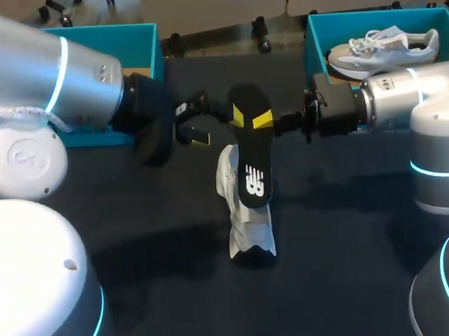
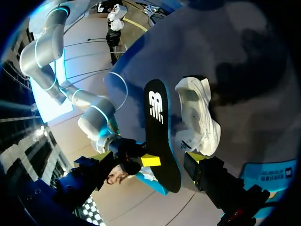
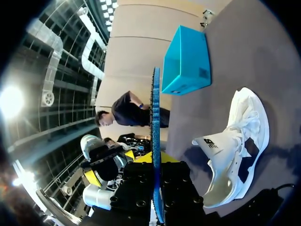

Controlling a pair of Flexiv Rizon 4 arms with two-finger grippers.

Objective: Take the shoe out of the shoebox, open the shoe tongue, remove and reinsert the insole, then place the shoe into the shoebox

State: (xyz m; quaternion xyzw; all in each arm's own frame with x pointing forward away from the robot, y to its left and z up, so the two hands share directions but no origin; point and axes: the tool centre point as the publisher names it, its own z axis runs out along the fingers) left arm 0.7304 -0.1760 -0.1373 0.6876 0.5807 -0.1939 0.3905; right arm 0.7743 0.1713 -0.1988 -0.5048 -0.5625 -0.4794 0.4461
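Observation:
A black insole [image 1: 252, 156] with a white logo hangs in the air over the table's middle. My right gripper [image 1: 250, 120] is shut on its far end. In the right wrist view the insole [image 3: 155, 117] shows edge-on, running out from between that gripper's [image 3: 155, 160] yellow tips. Under the insole a white shoe [image 1: 245, 226] lies on the dark table, also seen as the shoe [image 2: 200, 117] and the shoe [image 3: 235, 146]. My left gripper [image 1: 192, 125] stands open just left of the insole, touching nothing. In the left wrist view the insole [image 2: 160, 136] lies between that gripper's [image 2: 149, 162] spread fingers.
A teal shoebox [image 1: 124, 39] stands at the back left behind my left arm, and the same box [image 3: 186, 61] shows in the right wrist view. A second teal shoebox [image 1: 316, 39] at the back right holds a grey shoe [image 1: 382, 48].

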